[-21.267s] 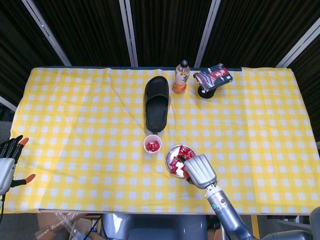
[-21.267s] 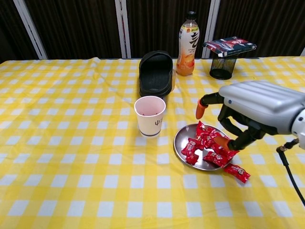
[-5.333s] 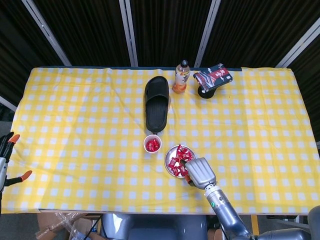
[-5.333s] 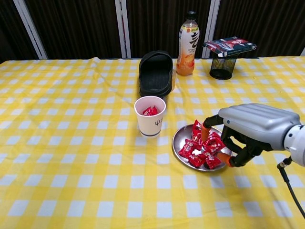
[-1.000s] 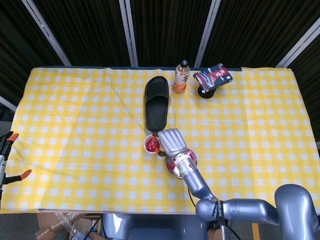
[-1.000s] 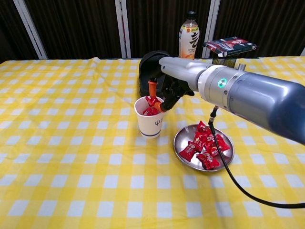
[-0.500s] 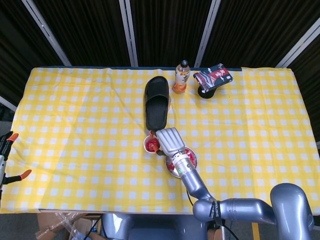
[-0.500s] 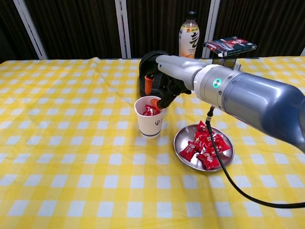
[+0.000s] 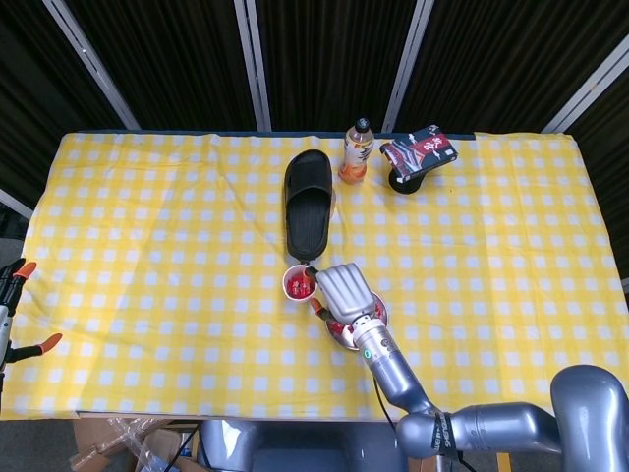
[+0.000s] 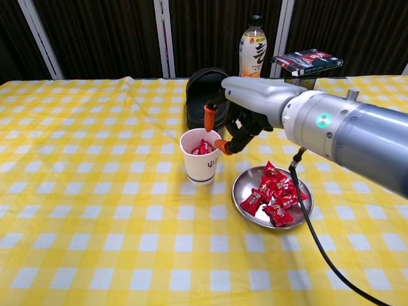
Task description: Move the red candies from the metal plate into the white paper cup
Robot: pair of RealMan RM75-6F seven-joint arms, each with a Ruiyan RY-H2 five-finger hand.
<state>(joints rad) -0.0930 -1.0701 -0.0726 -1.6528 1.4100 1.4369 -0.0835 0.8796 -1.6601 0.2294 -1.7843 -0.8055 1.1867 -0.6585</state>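
Since a moment ago, when its orange-tipped fingers hung directly over the cup mouth, the right hand (image 10: 237, 121) has drawn back toward the plate — its fingers now spread apart with nothing visible between them, so the candy it carried has evidently gone in. That reads as one more transfer completed and the arm starting its return for the next piece.

Across the yellow checked tablecloth (image 10: 89, 191), the metal plate (image 10: 243, 191) lies just right of the white paper cup (image 10: 201, 156), near but not touching. Several red candies (image 10: 274, 194) remain heaped on the plate, so the task is partway along — more trips are needed. Red wrappers (image 10: 203, 148) show inside the cup, just below its rim.

At the far left edge of the head view the left hand (image 9: 14, 315) idles off the table; only some orange fingertips show, apart from each other, and holding nothing I can make out.

Behind the cup sit a black slipper (image 10: 207, 95) and an orange drink bottle (image 10: 251, 48), well clear of the work.
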